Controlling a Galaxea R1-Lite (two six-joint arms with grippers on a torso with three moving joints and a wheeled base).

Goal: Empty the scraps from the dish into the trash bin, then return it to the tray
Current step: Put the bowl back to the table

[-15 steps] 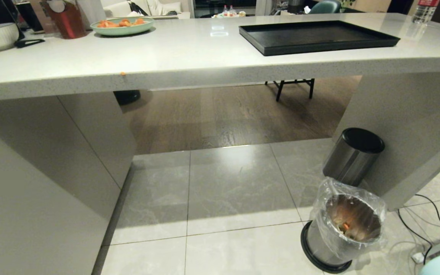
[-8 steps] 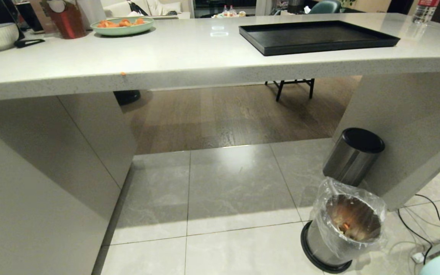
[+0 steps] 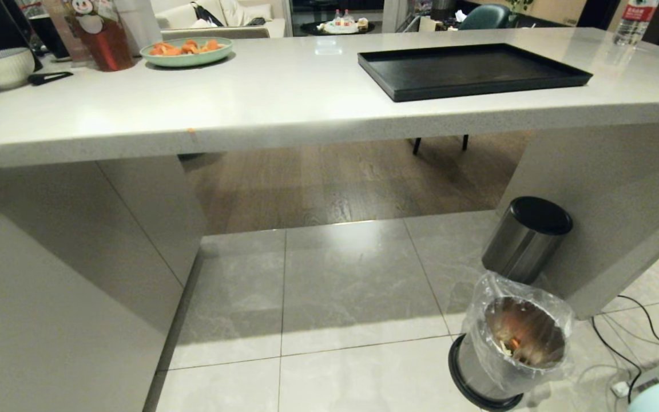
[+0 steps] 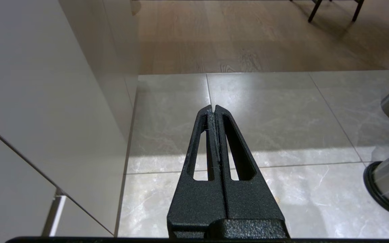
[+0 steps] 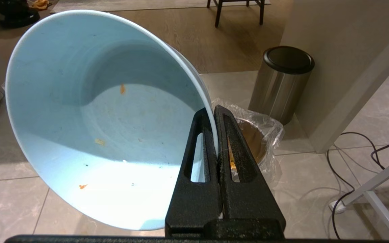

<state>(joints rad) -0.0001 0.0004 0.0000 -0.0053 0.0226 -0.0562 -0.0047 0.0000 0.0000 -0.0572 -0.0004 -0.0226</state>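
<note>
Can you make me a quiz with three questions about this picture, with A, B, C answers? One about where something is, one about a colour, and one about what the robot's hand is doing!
1. Where is the trash bin?
A. on the counter
B. on the tiled floor
C. on the tray

2. What colour is the dish?
A. light blue
B. red
C. black

3. What is the right gripper doing?
A. hanging wide open
B. pinching the dish's rim
C. holding a bottle

Answers:
1 B, it stands on the floor beside the black-lidded steel cylinder.
2 A, its inside is pale blue with only tiny specks left.
3 B, its fingers are closed on the rim.
</note>
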